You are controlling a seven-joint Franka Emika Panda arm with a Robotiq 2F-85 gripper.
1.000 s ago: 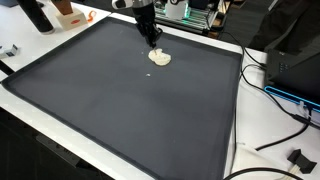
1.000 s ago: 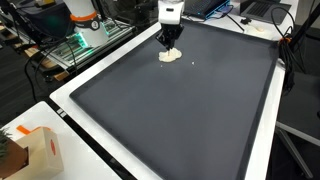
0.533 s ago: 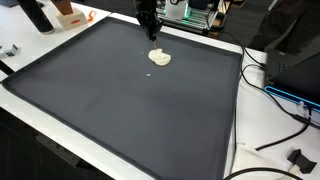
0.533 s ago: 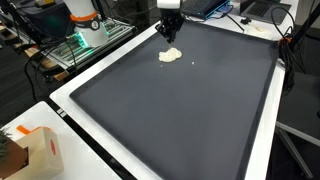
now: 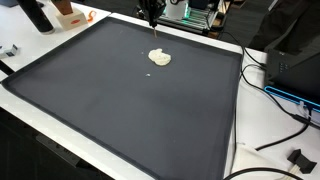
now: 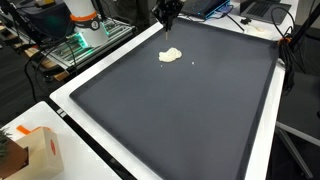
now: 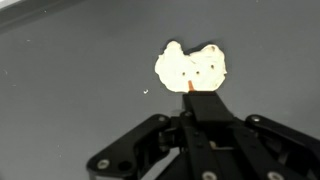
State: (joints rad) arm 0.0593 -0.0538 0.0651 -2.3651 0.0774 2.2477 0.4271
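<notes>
Wrist view shows the claw (image 7: 203, 100) pinched shut on a thin orange stick, now lifted up off the white lump (image 7: 190, 68), which lies alone on the black mat (image 7: 60, 60), at twelve o'clock from the tips, no longer touched.

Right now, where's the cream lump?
The cream lump lies on the dark mat near its far edge in both exterior views, just under the gripper.
</notes>
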